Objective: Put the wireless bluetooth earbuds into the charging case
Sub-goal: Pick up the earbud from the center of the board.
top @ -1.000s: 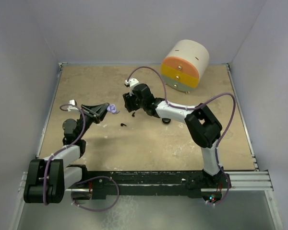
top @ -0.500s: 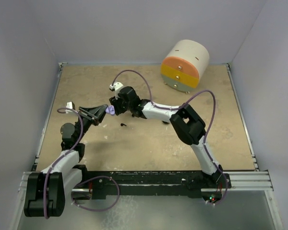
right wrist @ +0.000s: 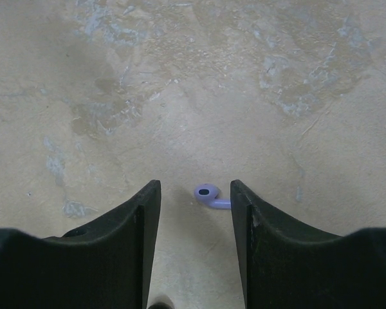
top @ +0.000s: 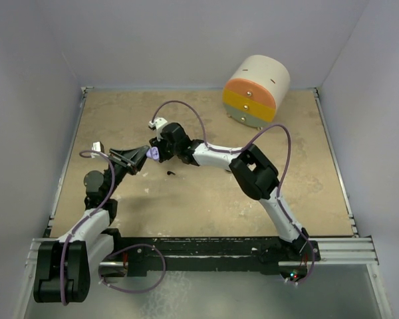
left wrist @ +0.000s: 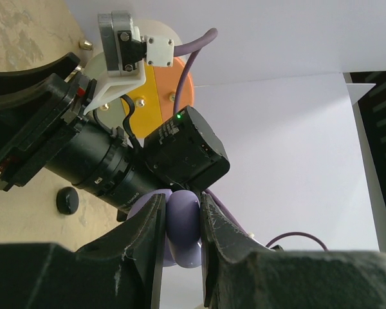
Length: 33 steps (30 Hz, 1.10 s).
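Earbud [right wrist: 209, 194], lavender, lies on the table [right wrist: 180, 96] just below and between your right gripper's [right wrist: 194, 188] parted, empty fingers [right wrist: 132, 244], its stem running across the gap toward one finger, while your left gripper [left wrist: 182, 199] clamps the lavender case [left wrist: 183, 233] aloft just beside.

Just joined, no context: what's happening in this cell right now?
Left claw is shut on the lavender case, holding it off the table. Right claw is right beside it, pointing down, jaws apart, with a lavender earbud between its fingertips; whether it is gripped I cannot tell. A black earbud lies loose on the table.
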Each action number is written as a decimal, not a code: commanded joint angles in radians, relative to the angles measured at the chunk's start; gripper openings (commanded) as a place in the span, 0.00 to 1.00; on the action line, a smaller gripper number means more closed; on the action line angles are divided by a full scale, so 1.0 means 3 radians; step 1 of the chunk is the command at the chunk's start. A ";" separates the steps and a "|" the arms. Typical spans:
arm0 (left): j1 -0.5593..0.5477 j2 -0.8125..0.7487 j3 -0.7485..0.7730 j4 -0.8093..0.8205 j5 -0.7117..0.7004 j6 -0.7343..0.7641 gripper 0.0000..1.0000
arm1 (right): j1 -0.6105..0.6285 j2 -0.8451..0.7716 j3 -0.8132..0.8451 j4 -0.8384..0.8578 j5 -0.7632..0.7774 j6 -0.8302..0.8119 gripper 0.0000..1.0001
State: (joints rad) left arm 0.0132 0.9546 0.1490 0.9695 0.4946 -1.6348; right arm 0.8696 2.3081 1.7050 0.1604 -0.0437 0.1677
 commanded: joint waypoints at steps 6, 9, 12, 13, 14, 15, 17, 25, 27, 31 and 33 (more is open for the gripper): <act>0.0028 -0.0051 -0.0011 0.0163 0.0031 0.0015 0.00 | 0.0026 0.0058 0.0142 0.0051 0.0048 -0.0054 0.49; 0.0028 -0.0052 -0.0017 0.0165 0.0033 0.0009 0.00 | 0.0026 0.0087 0.0146 0.0053 0.0054 -0.0058 0.48; 0.0028 -0.0043 -0.0015 0.0164 0.0029 0.0009 0.00 | 0.0026 0.0101 0.0141 0.0053 0.0040 -0.0064 0.47; 0.0028 -0.0038 -0.0018 0.0168 0.0030 0.0009 0.00 | 0.0026 0.0104 0.0138 0.0053 0.0043 -0.0064 0.47; 0.0028 -0.0035 -0.0016 0.0169 0.0033 0.0009 0.00 | 0.0026 0.0108 0.0133 0.0053 0.0043 -0.0066 0.46; 0.0028 -0.0030 -0.0016 0.0176 0.0031 0.0009 0.00 | 0.0024 0.0110 0.0130 0.0056 0.0043 -0.0068 0.46; 0.0030 -0.0023 -0.0016 0.0179 0.0033 0.0014 0.00 | 0.0026 0.0109 0.0114 0.0060 0.0041 -0.0072 0.45; 0.0028 0.0014 -0.0031 0.0218 0.0038 0.0019 0.00 | 0.0031 0.0129 0.0109 0.0059 0.0051 -0.0072 0.42; 0.0032 0.0013 -0.0031 0.0220 0.0038 0.0016 0.00 | 0.0031 0.0139 0.0108 0.0053 0.0057 -0.0075 0.41; 0.0028 0.0019 -0.0037 0.0230 0.0039 0.0018 0.00 | 0.0031 0.0158 0.0108 0.0043 0.0058 -0.0073 0.39; 0.0028 0.0022 -0.0043 0.0237 0.0037 0.0016 0.00 | 0.0033 0.0164 0.0108 0.0039 0.0056 -0.0076 0.38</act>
State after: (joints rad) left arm 0.0132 0.9627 0.1482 0.9760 0.4950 -1.6356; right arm 0.8707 2.3413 1.7073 0.1623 -0.0395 0.1570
